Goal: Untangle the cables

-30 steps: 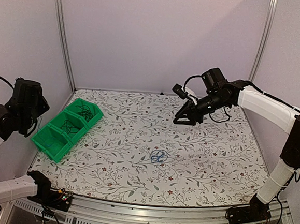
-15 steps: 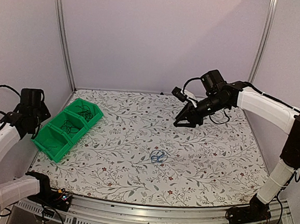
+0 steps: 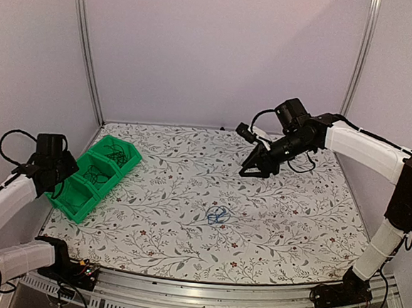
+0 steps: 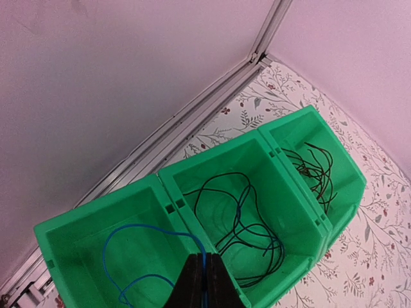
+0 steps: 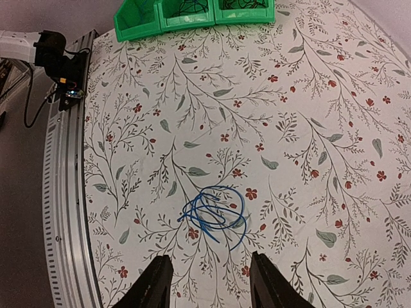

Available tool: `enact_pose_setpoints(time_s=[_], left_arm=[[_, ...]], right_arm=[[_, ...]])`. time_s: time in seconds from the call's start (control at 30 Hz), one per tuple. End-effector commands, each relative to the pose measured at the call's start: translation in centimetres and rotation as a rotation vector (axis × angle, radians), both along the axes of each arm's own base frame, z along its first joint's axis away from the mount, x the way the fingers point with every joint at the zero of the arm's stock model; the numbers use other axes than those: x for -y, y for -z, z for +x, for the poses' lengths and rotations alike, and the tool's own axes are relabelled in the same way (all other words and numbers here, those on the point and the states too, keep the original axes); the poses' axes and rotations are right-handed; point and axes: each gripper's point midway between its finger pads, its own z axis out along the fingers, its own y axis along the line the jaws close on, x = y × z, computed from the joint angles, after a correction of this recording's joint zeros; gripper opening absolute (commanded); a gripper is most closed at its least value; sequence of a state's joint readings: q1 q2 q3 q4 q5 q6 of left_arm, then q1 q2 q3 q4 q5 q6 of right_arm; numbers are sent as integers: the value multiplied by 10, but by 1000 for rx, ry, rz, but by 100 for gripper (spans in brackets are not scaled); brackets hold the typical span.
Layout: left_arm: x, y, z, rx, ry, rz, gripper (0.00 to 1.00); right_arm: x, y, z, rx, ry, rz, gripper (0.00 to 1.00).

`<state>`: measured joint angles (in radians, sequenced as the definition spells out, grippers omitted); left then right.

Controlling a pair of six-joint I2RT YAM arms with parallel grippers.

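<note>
Now my left gripper point(image 4: 204, 276), clenched on a blue cable point(image 4: 138, 226), hangs over the bin point(image 4: 96, 221) at the table's point(image 3: 293, 225) left edge; next, release. My right gripper point(image 5: 209, 282), agape, must reach the mid-table tangle point(image 5: 212, 215).

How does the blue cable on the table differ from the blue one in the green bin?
Table cable lies bunched in a tangle, untouched; bin cable spreads in loose loops, pinched by the shut left gripper. Both are thin and bright blue.
</note>
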<state>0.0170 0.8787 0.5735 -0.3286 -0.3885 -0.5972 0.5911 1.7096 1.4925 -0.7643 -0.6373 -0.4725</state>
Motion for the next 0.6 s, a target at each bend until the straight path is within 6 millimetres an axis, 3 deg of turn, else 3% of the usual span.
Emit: enact_pose_setpoints(time_s=[0.0,0.17,0.47,0.57], left_arm=[[-5,14,-4,-10,-65,-58,0],[-12,41,-9,-99,-123,-100,0],[-23,66,-15,-196,-184,-110,0],[-21,64,-13,-185,-162,-121,13]], right_arm=[[-2,0,-3,9,-17,-6,45],[-4,3,-5,1,-24,-10,45],[-5,5,-8,3,-35,-14,45],[-6,5,-8,5,-37,-14,45]])
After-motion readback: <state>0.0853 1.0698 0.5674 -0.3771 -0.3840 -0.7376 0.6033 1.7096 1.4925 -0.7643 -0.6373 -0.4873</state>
